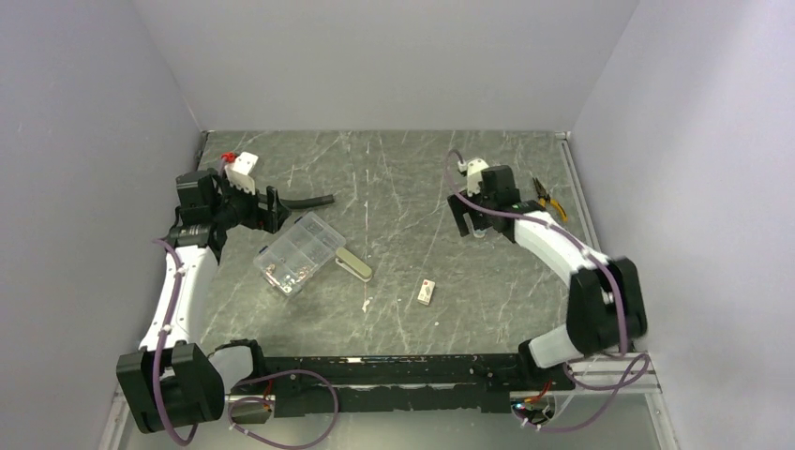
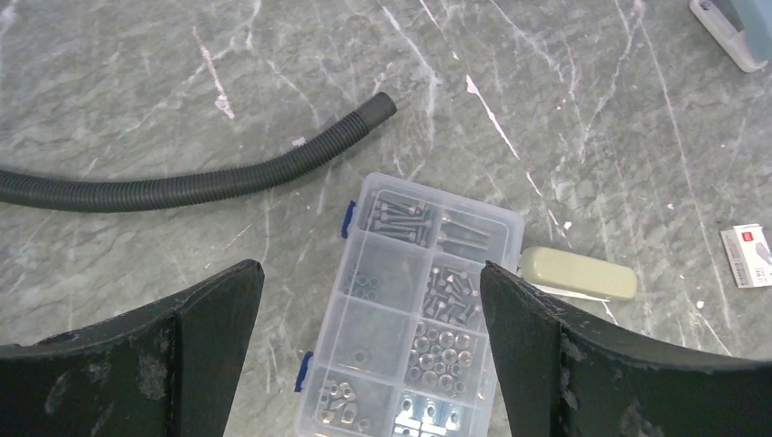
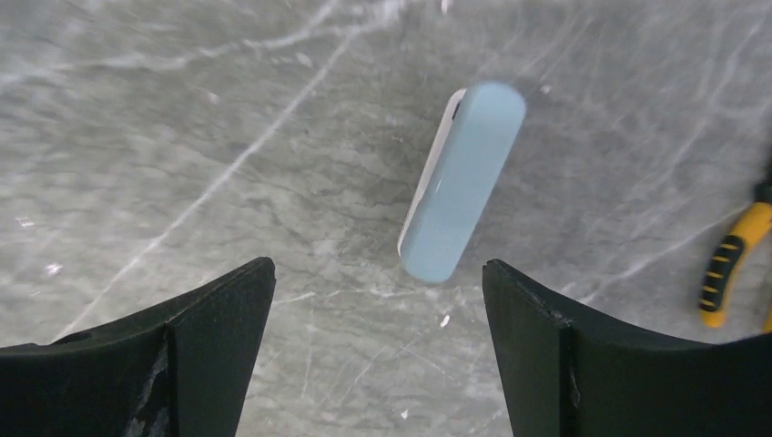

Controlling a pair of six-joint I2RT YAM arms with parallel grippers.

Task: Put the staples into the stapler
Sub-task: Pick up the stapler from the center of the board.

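Note:
The staples box (image 1: 427, 292), small and white with a red mark, lies flat on the table's middle right; it also shows at the right edge of the left wrist view (image 2: 748, 255). A beige stapler (image 1: 353, 265) (image 2: 577, 273) lies beside the clear case. A light blue stapler (image 3: 462, 182) (image 2: 733, 32) lies flat just ahead of my right gripper (image 3: 378, 264) (image 1: 473, 225), which hangs open above the bare table with nothing between its fingers. My left gripper (image 2: 371, 269) (image 1: 272, 211) is open and empty above the clear case.
A clear compartment case (image 1: 298, 251) (image 2: 414, 319) of nuts and bolts sits left of centre. A black corrugated hose (image 1: 309, 200) (image 2: 182, 187) lies behind it. Yellow-handled pliers (image 1: 548, 199) (image 3: 728, 264) lie at the far right near the wall.

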